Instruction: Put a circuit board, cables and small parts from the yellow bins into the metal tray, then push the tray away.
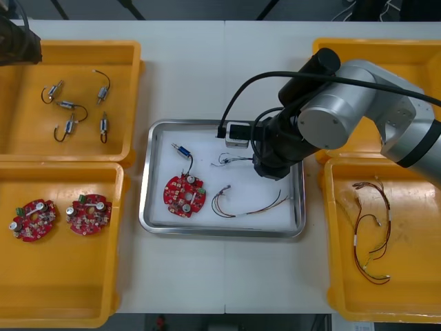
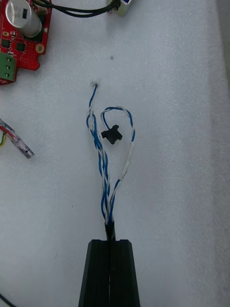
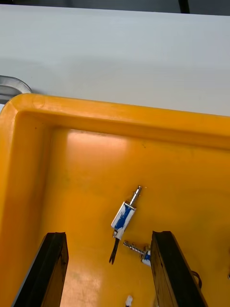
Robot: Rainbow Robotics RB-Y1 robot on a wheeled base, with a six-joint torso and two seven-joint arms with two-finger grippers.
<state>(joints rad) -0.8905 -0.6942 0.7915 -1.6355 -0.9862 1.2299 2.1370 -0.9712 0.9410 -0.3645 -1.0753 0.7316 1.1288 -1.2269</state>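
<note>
Blue and white cable (image 2: pixel 106 158), laid ahead on the metal tray (image 2: pixel 182 120), is pinched by the closed right gripper (image 2: pixel 110 241); the left gripper (image 3: pixel 109 235) is held open over a yellow bin (image 3: pixel 96 158).

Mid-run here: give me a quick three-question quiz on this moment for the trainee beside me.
1. True or false: the right gripper is shut on the twisted blue and white cable, which lies in the metal tray.
2. How many round red circuit boards lie in the tray? A one; B two; C three.
3. Fill in: the left gripper is ____ above small metal parts in a yellow bin.
Key: 1 true; 2 A; 3 open.
</note>
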